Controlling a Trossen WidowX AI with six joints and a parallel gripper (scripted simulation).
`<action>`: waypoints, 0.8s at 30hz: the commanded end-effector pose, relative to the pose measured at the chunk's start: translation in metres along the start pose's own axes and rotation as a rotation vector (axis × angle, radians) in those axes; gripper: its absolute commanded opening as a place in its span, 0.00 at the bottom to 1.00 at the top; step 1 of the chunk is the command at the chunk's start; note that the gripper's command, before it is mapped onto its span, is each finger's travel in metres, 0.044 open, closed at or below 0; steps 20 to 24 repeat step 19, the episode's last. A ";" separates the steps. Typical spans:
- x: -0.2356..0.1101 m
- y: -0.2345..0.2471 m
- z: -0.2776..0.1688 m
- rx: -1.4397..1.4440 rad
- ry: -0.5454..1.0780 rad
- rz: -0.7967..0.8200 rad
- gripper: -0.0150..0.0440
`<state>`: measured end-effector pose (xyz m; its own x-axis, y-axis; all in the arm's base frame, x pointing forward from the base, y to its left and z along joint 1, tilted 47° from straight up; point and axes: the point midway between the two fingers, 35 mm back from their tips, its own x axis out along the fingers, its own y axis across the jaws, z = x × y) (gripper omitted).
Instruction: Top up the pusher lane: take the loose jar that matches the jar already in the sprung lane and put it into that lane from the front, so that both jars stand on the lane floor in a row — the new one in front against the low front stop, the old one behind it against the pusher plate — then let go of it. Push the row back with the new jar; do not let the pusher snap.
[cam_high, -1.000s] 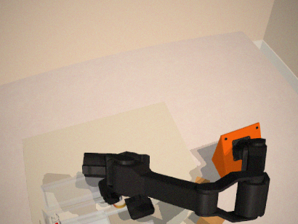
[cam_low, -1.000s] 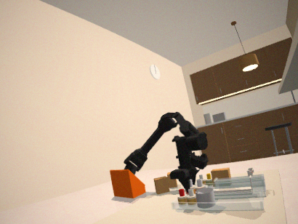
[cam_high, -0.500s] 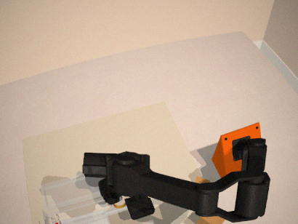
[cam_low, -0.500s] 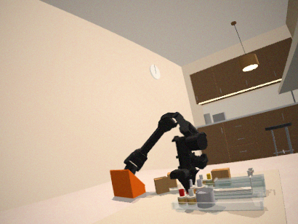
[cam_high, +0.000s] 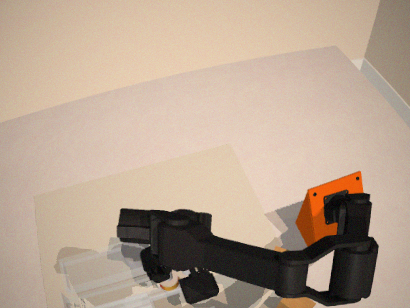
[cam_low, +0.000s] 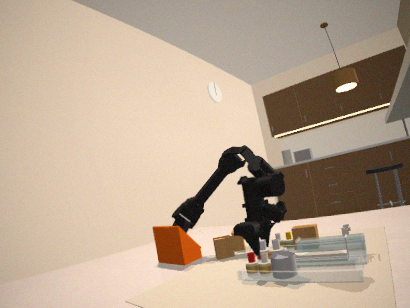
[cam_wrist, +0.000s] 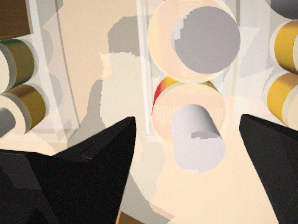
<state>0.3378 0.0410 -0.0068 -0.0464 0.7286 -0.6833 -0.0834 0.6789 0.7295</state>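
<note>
Cream jar with grey lid (cam_wrist: 190, 137) stands in the clear sprung lane (cam_wrist: 143, 63), nearest the front, with a second matching cream jar (cam_wrist: 194, 36) directly behind it in the same lane. A red-yellow band peeks out between the two. My end effector (cam_wrist: 188, 163) is partly spread, holding nothing: both black fingers sit apart from the front jar's sides, with gaps showing on each side in the wrist view. Yellow-banded jars (cam_wrist: 288, 70) fill the lane to the right; olive and yellow ones (cam_wrist: 20, 83) stand on the left. Exterior view shows my arm reaching down over the clear plastic rack (cam_low: 320, 257) on the beige mat (cam_low: 380, 290), orange wedge base (cam_low: 175, 245) on the table (cam_low: 100, 285) behind.
</note>
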 end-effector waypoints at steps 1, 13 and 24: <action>-0.010 0.000 0.003 -0.011 -0.013 -0.007 0.76; -0.012 -0.002 -0.021 -0.009 -0.012 -0.008 0.76; -0.012 -0.002 -0.042 -0.008 -0.012 -0.009 0.76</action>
